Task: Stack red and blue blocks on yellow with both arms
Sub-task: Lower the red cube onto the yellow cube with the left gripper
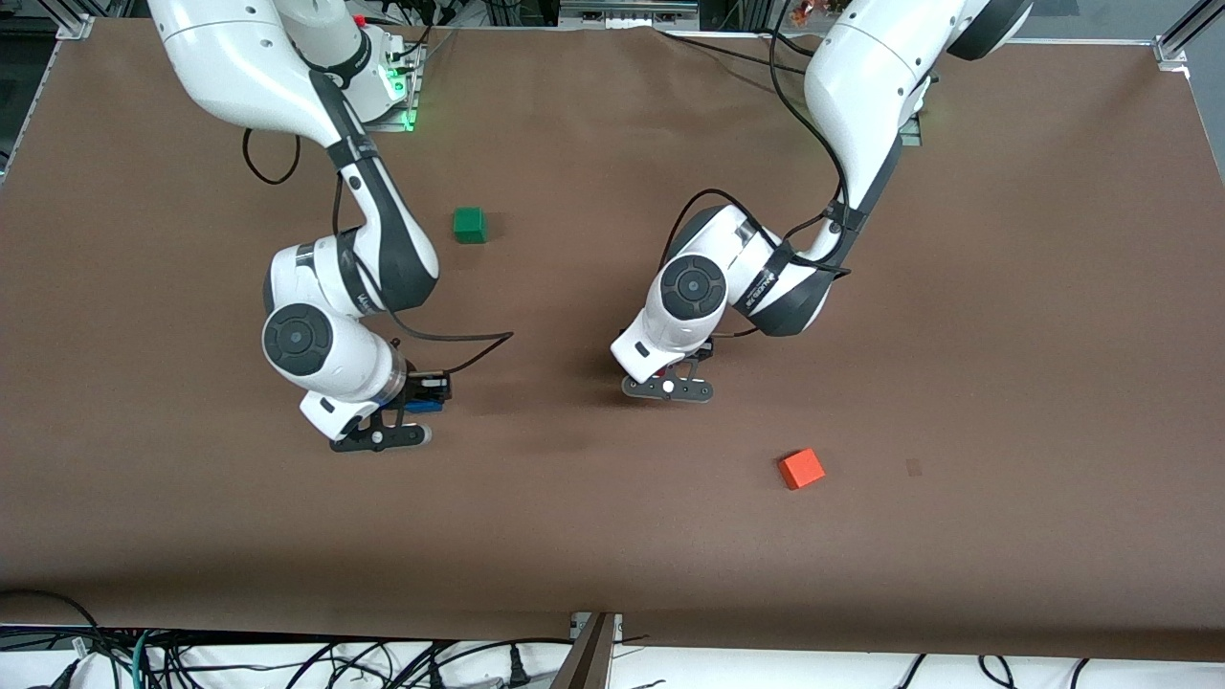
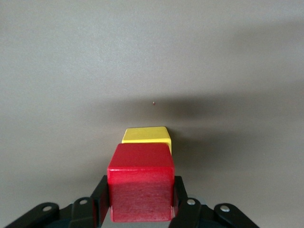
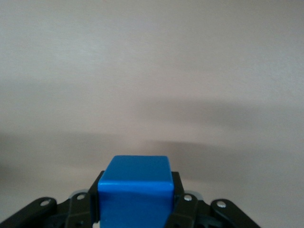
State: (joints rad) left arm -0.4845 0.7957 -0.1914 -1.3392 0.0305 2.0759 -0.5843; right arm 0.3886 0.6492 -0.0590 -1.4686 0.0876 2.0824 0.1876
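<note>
1. Left wrist view: left hand [image 2: 140, 209] clamps the red block [image 2: 140, 187] above the yellow block [image 2: 146, 137] on the surface [image 2: 152, 57]; not yet released.
2. Right hand [image 3: 136, 209] grips the blue block [image 3: 135, 197], aloft toward the right arm's end; stacking it remains.

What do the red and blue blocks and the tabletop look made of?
Red block: likely painted wood, matte, with faint grain on its side. Blue block: smooth matte, wood or plastic; unclear. Table: brown matte sheet, paper or felt-like, without glare.
</note>
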